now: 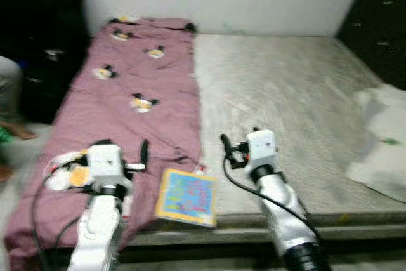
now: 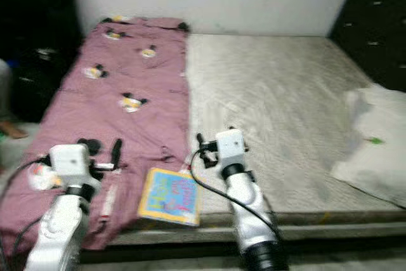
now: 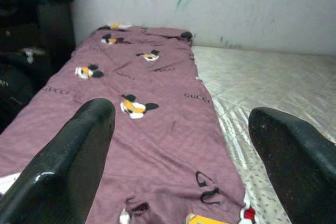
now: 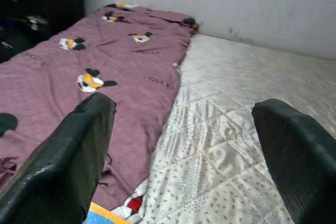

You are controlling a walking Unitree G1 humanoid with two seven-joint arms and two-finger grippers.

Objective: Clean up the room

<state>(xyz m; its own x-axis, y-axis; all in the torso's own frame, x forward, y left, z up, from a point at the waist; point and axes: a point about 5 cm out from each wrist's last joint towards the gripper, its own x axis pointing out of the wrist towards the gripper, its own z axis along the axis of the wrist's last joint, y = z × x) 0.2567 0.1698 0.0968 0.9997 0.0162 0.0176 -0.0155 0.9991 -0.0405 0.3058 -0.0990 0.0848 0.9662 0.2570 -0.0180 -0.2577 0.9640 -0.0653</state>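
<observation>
I hold both grippers wide open and empty above the near edge of the mattress point(image 1: 298, 93) — left gripper point(image 1: 144, 155) over the purple blanket point(image 1: 136, 74), right gripper point(image 1: 224, 147) just right of the book point(image 1: 187, 197) lying near

The pale mattress point(image 1: 292, 87) lies open ahead of the right hand point(image 1: 223, 147). A book point(image 1: 187, 197) sits near the edge between both hands; a white pillow point(image 1: 384, 141) blocks the far right.
</observation>
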